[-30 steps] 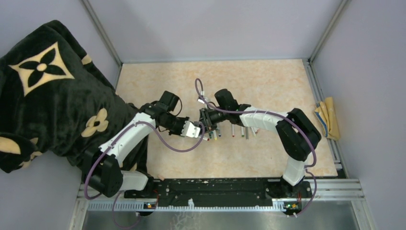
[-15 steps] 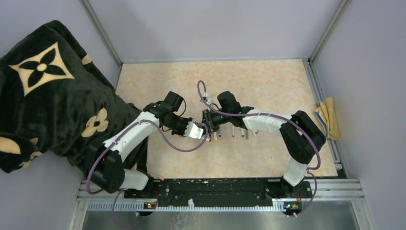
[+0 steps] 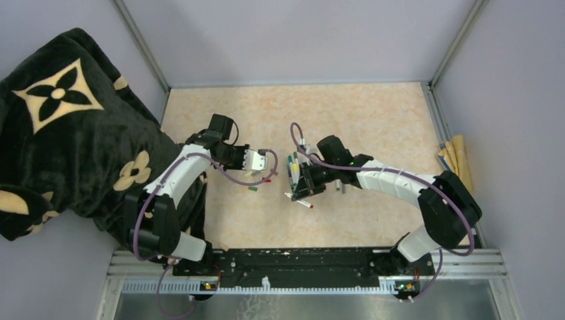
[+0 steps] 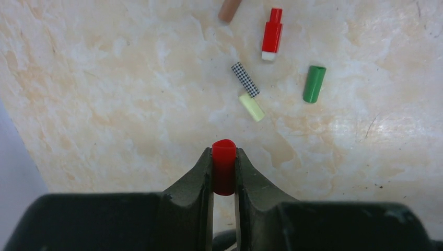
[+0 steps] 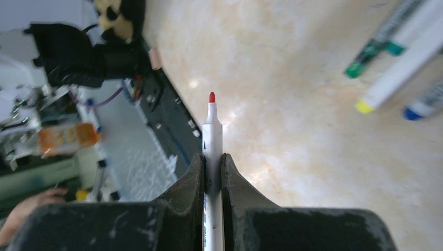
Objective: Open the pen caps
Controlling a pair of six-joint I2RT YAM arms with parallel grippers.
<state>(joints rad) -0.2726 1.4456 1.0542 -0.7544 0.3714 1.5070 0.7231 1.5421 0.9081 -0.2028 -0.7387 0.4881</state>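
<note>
My left gripper (image 4: 223, 152) is shut on a small red pen cap (image 4: 223, 166) and holds it above the table; in the top view it (image 3: 268, 172) is left of centre. My right gripper (image 5: 212, 157) is shut on a white pen (image 5: 212, 130) whose red tip is bare; in the top view it (image 3: 300, 190) holds the pen pointing left. Loose caps lie on the table under the left gripper: red-and-white (image 4: 272, 34), checkered (image 4: 245, 79), pale yellow (image 4: 252, 107), green (image 4: 314, 83), brown (image 4: 230, 8). More pens (image 5: 389, 78) lie beside the right gripper.
A black patterned blanket (image 3: 66, 127) covers the left side by the left arm. A folded yellow cloth (image 3: 456, 163) lies at the right rail. A green cap (image 3: 252, 189) lies on the marbled table (image 3: 373, 120). Metal frame rails border the table.
The two grippers were close together at the centre and have drawn apart. The left moved back-left with the red cap; the right moved right with the pen, its red tip now bare.
</note>
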